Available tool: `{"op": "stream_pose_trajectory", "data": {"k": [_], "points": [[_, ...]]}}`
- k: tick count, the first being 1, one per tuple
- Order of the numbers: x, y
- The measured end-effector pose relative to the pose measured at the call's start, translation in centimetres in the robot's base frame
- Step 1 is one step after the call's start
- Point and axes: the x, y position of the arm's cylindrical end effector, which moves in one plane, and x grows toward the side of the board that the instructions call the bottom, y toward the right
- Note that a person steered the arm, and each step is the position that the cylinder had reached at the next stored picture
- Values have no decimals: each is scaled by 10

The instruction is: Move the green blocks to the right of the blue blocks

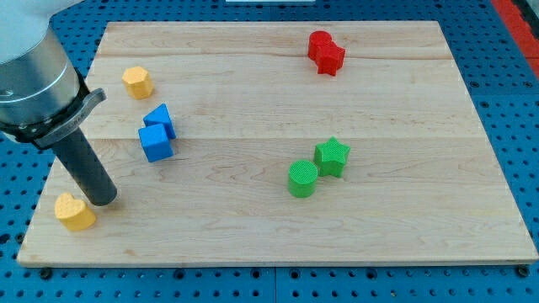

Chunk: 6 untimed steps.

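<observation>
Two blue blocks touch at the board's left: a blue cube (156, 142) and a smaller blue block (161, 119) just above it. A green cylinder (302, 178) and a green star (332, 156) touch each other right of centre, well to the right of the blue blocks. My tip (103, 200) rests at the lower left of the board, below and left of the blue cube, just above and right of a yellow heart block (75, 211).
A yellow block (137, 82) lies at the upper left. Two red blocks, a cylinder (319, 43) and a star (330, 58), touch at the top, right of centre. The wooden board (404, 227) lies on a blue perforated table.
</observation>
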Motion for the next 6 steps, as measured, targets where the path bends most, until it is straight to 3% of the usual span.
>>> {"op": "stream_pose_trajectory", "data": {"k": [6], "points": [[1,40]]}}
